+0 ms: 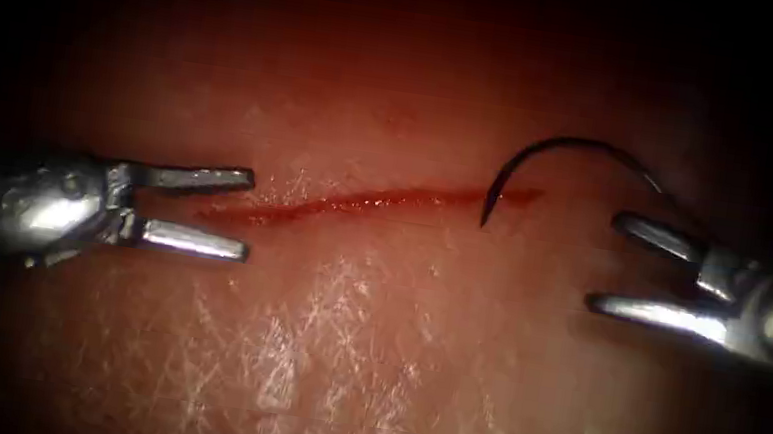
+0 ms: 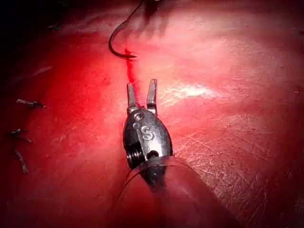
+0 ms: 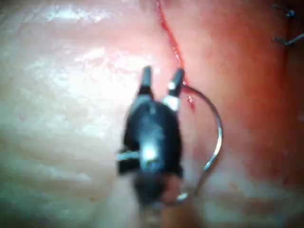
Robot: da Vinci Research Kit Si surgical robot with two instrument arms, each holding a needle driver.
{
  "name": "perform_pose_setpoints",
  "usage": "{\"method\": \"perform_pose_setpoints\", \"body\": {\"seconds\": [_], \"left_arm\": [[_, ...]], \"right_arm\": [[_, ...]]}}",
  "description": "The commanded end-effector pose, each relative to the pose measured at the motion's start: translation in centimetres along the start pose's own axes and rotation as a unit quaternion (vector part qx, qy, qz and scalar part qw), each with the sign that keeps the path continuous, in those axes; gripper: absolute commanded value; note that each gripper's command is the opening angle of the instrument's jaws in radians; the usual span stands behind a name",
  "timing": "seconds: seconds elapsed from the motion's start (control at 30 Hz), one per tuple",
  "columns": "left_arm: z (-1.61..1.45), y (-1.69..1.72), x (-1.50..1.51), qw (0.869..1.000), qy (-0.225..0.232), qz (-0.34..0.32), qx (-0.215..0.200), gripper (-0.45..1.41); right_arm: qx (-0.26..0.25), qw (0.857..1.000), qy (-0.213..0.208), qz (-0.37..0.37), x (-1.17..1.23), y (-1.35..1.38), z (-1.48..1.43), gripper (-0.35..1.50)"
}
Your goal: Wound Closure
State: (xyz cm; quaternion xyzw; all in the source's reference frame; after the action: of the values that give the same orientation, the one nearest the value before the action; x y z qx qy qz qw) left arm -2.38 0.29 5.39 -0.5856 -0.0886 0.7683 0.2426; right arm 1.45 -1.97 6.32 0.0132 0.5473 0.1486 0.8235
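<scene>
The cut (image 1: 368, 202) runs across the tissue (image 1: 368, 346) as a thin red line. A dark curved needle (image 1: 569, 141) rests free near the cut's right end; its tip points down across the cut, and whether it pierces the tissue I cannot tell. My left tool (image 1: 250, 214) sits at the cut's left end, jaws open and holding nothing. My right tool (image 1: 602, 261) is past the right end, just below the needle's rear part, jaws open and empty. The needle (image 2: 118, 42) lies ahead of the left tool (image 2: 141, 85). It curves beside the right tool (image 3: 161, 73) as the needle (image 3: 216, 137).
Red fluid lines the cut (image 3: 171, 38). Short cut ends of thread (image 2: 28, 103) lie on the tissue off to one side, and more thread ends (image 3: 287, 42) lie near the cut's far stretch. Fine pale creases mark the tissue surface (image 1: 322, 319) below the cut.
</scene>
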Motion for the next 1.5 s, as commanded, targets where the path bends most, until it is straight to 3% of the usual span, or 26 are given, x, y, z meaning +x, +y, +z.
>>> {"method": "perform_pose_setpoints", "body": {"seconds": [0.03, 0.13, 0.23, 0.43, 0.73, 0.87, 1.0, 1.1, 1.37, 1.5], "left_arm": [[0.06, 0.01, -0.06, 1.000, 0.000, -0.001, -0.001, 0.36], [0.06, 0.01, -0.06, 1.000, 0.000, -0.001, 0.000, 0.39], [0.07, 0.00, -0.06, 1.000, 0.000, -0.004, 0.000, 0.43], [0.06, -0.02, -0.07, 1.000, 0.000, -0.004, 0.000, 0.48], [0.15, -0.03, 0.01, 1.000, -0.004, -0.008, 0.019, 0.48], [0.42, 0.05, 0.14, 0.998, -0.029, -0.011, 0.056, 0.63], [0.60, 0.13, 0.20, 0.996, -0.050, -0.015, 0.079, 0.63], [0.92, 0.22, 0.32, 0.992, -0.070, -0.023, 0.106, 0.63], [1.49, 0.17, 0.43, 0.983, -0.113, -0.052, 0.135, 0.66], [1.73, 0.10, 0.38, 0.973, -0.152, -0.090, 0.147, 0.81]], "right_arm": [[0.001, 1.000, 0.001, 0.001, -0.04, -0.05, 0.08, 0.27], [0.000, 1.000, 0.000, -0.002, -0.03, -0.05, 0.10, 0.31], [0.001, 1.000, 0.002, -0.005, -0.04, -0.06, 0.10, 0.46], [0.003, 1.000, 0.002, -0.013, -0.20, -0.08, -0.01, 0.46], [0.004, 1.000, 0.003, -0.014, -0.20, -0.17, -0.07, 0.44], [0.003, 1.000, -0.005, -0.016, -0.20, -0.24, -0.09, 0.44], [0.003, 1.000, -0.019, -0.017, -0.20, -0.29, -0.09, 0.44], [0.005, 0.999, -0.032, -0.019, -0.22, -0.33, -0.09, 0.43], [0.004, 0.999, -0.041, -0.022, -0.26, -0.37, -0.11, 0.43], [0.003, 0.999, -0.044, -0.023, -0.28, -0.38, -0.10, 0.43]]}}
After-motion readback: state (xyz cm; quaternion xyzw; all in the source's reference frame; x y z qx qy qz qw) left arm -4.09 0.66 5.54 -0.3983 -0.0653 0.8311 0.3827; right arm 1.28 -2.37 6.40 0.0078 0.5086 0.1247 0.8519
